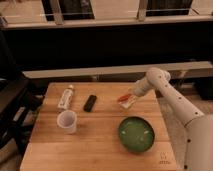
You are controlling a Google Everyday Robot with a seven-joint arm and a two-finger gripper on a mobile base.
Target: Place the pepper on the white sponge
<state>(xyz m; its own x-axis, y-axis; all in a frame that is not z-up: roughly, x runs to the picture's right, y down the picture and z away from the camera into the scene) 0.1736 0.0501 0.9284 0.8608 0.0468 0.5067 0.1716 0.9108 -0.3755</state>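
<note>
Gripper (129, 96) sits low over the desk's right side, toward the far edge, at the end of the white arm (170, 97) that reaches in from the right. Whether it grips or has let go cannot be told from this view.

The pepper (123, 97) shows as a small orange-red sliver right at the gripper's tip. It lies on or just above the white sponge (128, 103), a pale flat pad directly under the tip; contact between the two cannot be confirmed.

Handling judgement: the pepper looks light, with a smooth skin that is likely slippery, and firm enough to bear a gentle pinch. The best hold is across its narrow middle, long axis crosswise to the fingers. The sponge looks soft and light, so it may shift or dent under a push; a gentle set-down suits it.

Further out: green bowl (136, 134) near the front right corner, close to the sponge but apart. Dark flat object (90, 103) at mid-desk. White bottle (65, 97) lying toward the far left corner. White cup (67, 121) on the left side, nearer the front edge.
</note>
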